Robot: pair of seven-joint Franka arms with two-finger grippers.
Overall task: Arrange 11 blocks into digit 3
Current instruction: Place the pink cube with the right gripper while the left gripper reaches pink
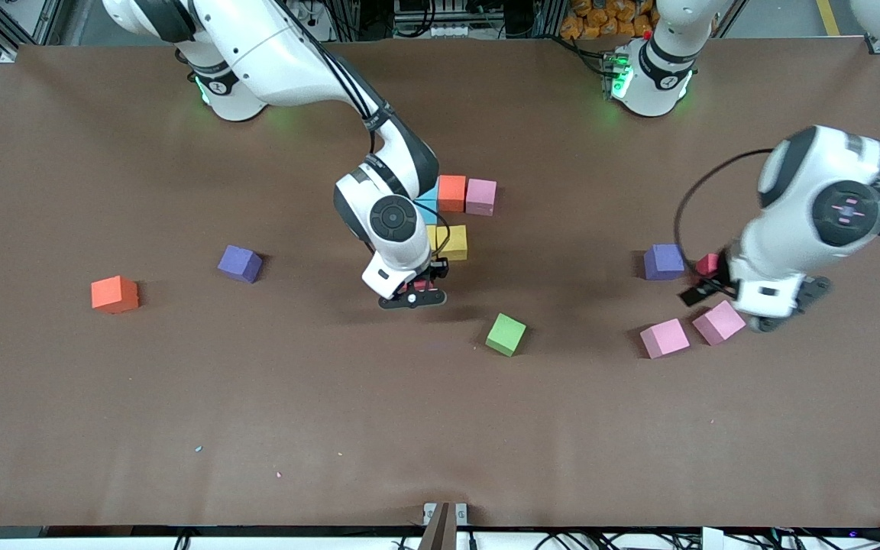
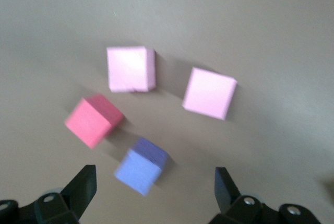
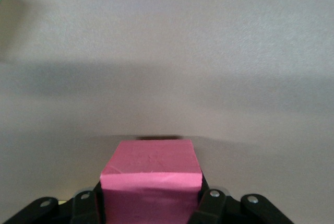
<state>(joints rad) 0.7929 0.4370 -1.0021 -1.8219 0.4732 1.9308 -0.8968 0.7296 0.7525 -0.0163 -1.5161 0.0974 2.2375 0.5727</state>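
A started figure lies mid-table: a teal block (image 1: 428, 205), an orange block (image 1: 451, 192) and a pink block (image 1: 481, 196) in a row, with a yellow block (image 1: 453, 242) just nearer the camera. My right gripper (image 1: 413, 296) (image 3: 151, 205) hangs beside the yellow block, shut on a pink-red block (image 3: 151, 174). My left gripper (image 1: 761, 309) (image 2: 155, 187) hovers open over a cluster at the left arm's end: a purple block (image 1: 664, 261) (image 2: 142, 165), a red block (image 1: 707, 264) (image 2: 93, 120) and two pink blocks (image 1: 664, 338) (image 1: 719, 321). Nothing is between its fingers.
A green block (image 1: 506, 334) lies loose nearer the camera than the figure. Toward the right arm's end sit another purple block (image 1: 240, 263) and another orange block (image 1: 114, 294). The brown table (image 1: 333, 428) stretches wide toward the camera.
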